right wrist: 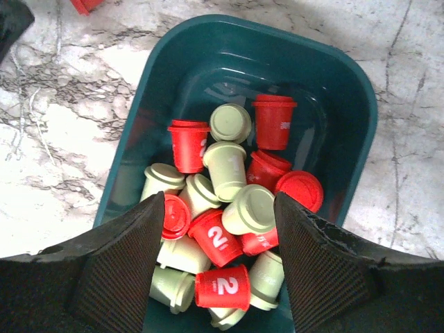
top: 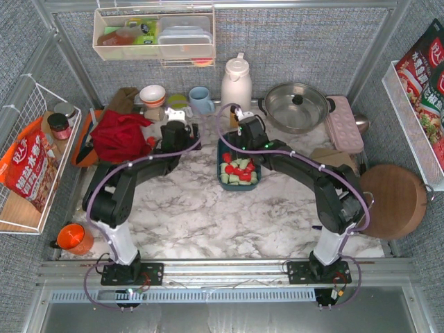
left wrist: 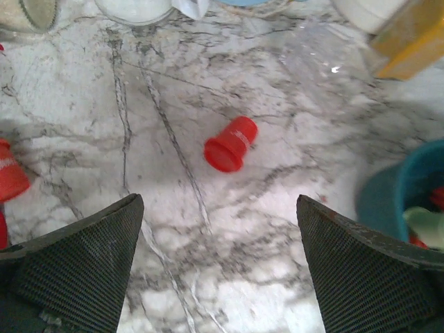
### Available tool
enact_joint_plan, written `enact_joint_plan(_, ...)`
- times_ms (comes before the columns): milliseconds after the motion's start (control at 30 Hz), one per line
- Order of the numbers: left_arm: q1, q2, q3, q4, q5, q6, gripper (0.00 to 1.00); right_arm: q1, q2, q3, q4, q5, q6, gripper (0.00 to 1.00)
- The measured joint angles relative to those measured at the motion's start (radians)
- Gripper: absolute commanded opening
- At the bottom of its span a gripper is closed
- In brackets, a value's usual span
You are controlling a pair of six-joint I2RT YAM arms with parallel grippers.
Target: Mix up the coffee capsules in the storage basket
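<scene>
Against the left wall, a white wire rack (top: 41,94) with a red snack bag (top: 31,170); near the near-left corner of the bench (top: 208,215), an orange mug (top: 75,238); toward the far-left part, a bunched red cloth (top: 119,135); just right of it, the left gripper (left wrist: 220,205), spread wide with nothing between the fingers, poised above bare marble; ahead of it, a red capsule (left wrist: 232,143) lying on its side on the bench, outside the basket and apart from both fingers; a second red capsule (left wrist: 10,177) at the left border of the wrist view, also on the bench; about the middle of the bench, nearer the far edge, the storage basket (top: 240,188), dark teal, holding the coffee capsules (right wrist: 229,173), red and pale green jumbled in one heap, some upright, some tipped; over that heap, the right gripper (right wrist: 218,208), parted, clasping nothing, fingers to either side of the pile; contact with the capsules impossible to tell; along the far edge, a pale blue mug (top: 201,99), a white jug (top: 236,82) and a lidded steel pot (top: 297,105); at the right edge, a round wooden board (top: 392,201).
</scene>
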Motion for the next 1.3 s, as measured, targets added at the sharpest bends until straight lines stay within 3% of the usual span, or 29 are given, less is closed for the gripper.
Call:
enact_joint_plan(233, 0.094, 0.222, 0.274, -0.161, 0.106, 0.076, 0.96, -0.029, -0.014, -0.024, 0.002, -0.034, -0.008, 0.68)
enact_joint_plan(600, 0.112, 0.369, 0.476, -0.307, 0.315, 0.274, 0.94, -0.044, -0.018, -0.027, 0.005, -0.106, -0.004, 0.68)
enact_joint_plan(800, 0.114, 0.430, 0.551, -0.383, 0.356, 0.314, 0.81, -0.045, -0.021, -0.030, 0.006, -0.128, 0.003, 0.68)
enact_joint_plan(1100, 0.115, 0.465, 0.568, -0.386, 0.372, 0.327, 0.48, -0.047, -0.027, -0.037, 0.006, -0.135, 0.006, 0.68)
enact_joint_plan(1300, 0.114, 0.432, 0.502, -0.337, 0.372, 0.314, 0.41, -0.048, -0.027, -0.037, 0.006, -0.139, 0.007, 0.68)
